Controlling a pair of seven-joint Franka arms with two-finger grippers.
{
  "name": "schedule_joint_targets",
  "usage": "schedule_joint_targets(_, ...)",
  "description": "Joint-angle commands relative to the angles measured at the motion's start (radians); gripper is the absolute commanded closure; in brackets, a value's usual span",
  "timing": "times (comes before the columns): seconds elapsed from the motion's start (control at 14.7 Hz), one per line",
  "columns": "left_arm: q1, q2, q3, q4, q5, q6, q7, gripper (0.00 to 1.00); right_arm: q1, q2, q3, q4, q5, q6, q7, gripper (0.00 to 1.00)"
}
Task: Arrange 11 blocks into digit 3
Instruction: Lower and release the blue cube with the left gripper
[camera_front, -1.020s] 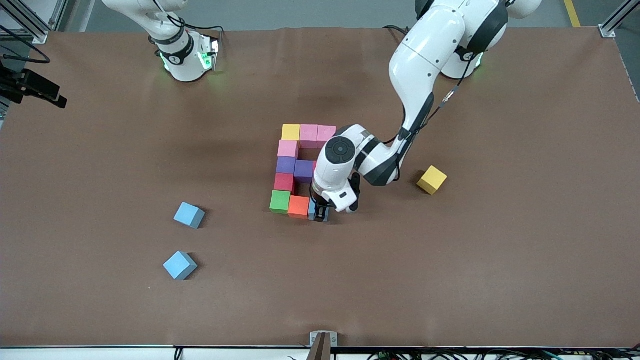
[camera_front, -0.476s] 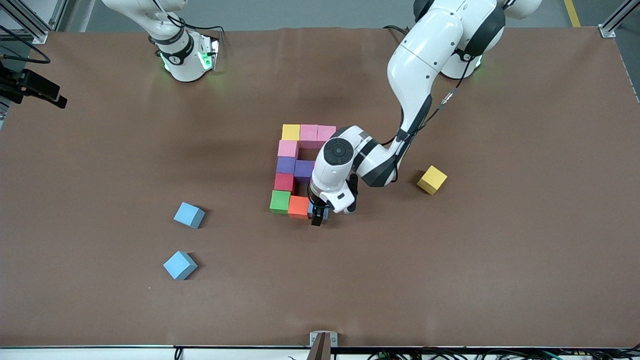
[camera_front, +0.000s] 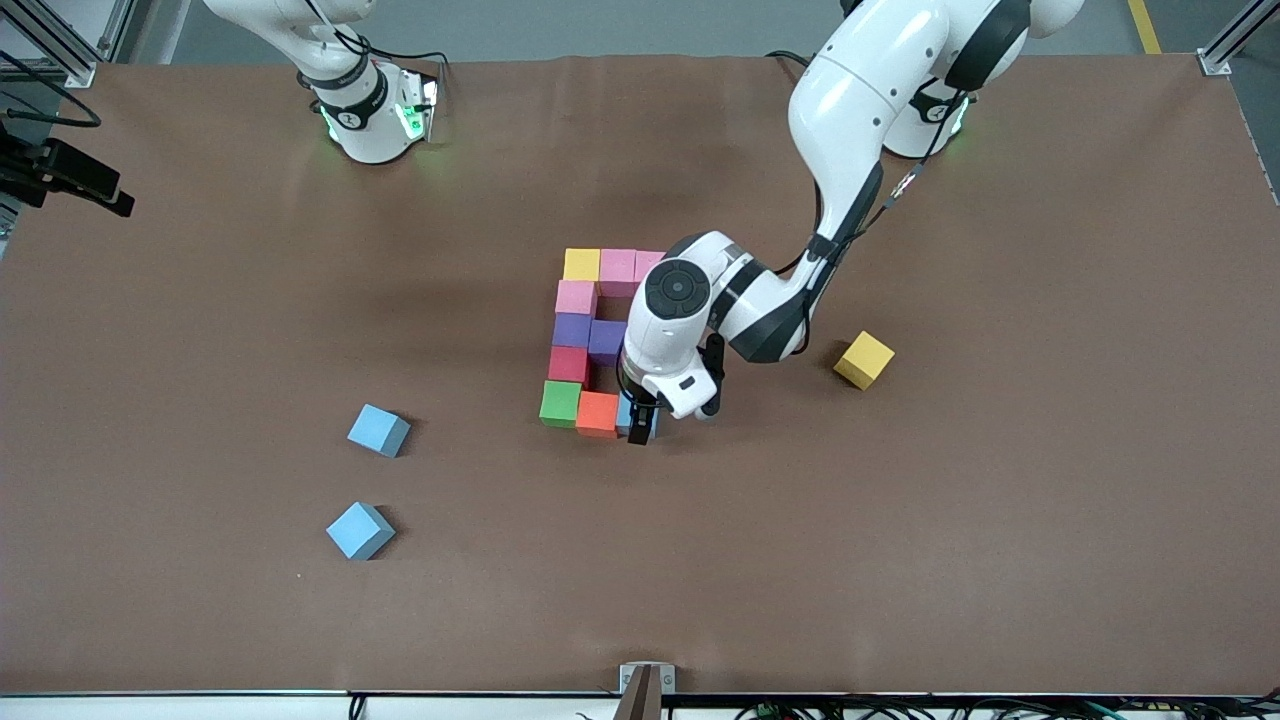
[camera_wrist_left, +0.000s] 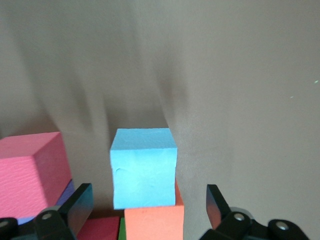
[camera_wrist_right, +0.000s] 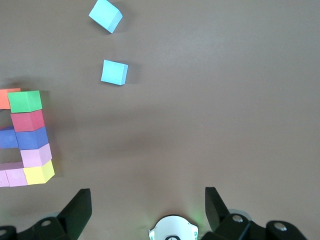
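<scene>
Hovering over the light blue block (camera_front: 648, 420) at the digit 3 (camera_front: 600, 340) figure's 5 o'clock corner, left gripper (camera_front: 640, 425) jaws apart, touching nothing. Right gripper (camera_wrist_right: 145, 210) waits near its base, jaws apart. Figure sits mid-tabletop (camera_front: 1000, 520).

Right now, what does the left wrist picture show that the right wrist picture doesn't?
Only the left wrist view shows the just-placed light blue block between the open left claw, with a pink block beside.

Only the right wrist view shows two loose light blue blocks and the open right claw.

Both show the orange block and brown table.
</scene>
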Motion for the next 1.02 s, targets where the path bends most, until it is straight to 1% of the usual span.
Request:
schedule_joint_targets(0.0,0.037,-0.124,0.004,-0.109,-0.012,-0.038,0.077,0.00,0.004,-0.021,-0.001,-0.023,-0.003,0.007,-0.009,0.00)
schedule_joint_targets(0.2,0.111,-0.252,0.004,-0.233,-0.012,-0.040,0.308,0.00,0.004,-0.021,-0.001,-0.023,-0.001,0.017,-0.009,0.00)
schedule_joint_targets(0.41,0.218,-0.406,0.003,-0.376,-0.012,-0.076,0.533,0.00,0.004,-0.019,-0.001,-0.020,0.000,0.023,-0.006,0.00)
schedule_joint_targets(0.48,0.245,-0.456,0.003,-0.414,-0.012,-0.099,0.642,0.00,0.002,-0.016,-0.004,-0.011,0.002,0.020,-0.003,0.00)
schedule_joint_targets(0.61,0.293,-0.522,0.006,-0.471,-0.010,-0.144,0.880,0.00,0.002,-0.013,-0.004,0.014,0.000,0.013,-0.005,0.00)
schedule_joint_targets(0.68,0.336,-0.557,0.004,-0.502,-0.010,-0.148,0.999,0.00,0.004,-0.013,-0.004,0.014,0.000,0.014,-0.008,0.00)
schedule_joint_targets(0.88,0.442,-0.675,0.004,-0.601,-0.010,-0.149,1.280,0.00,0.010,-0.012,-0.004,0.015,-0.003,0.019,-0.011,0.00)
schedule_joint_targets(0.95,0.474,-0.715,0.003,-0.629,-0.010,-0.150,1.359,0.00,0.010,-0.012,-0.004,0.015,-0.013,0.019,-0.044,0.00)
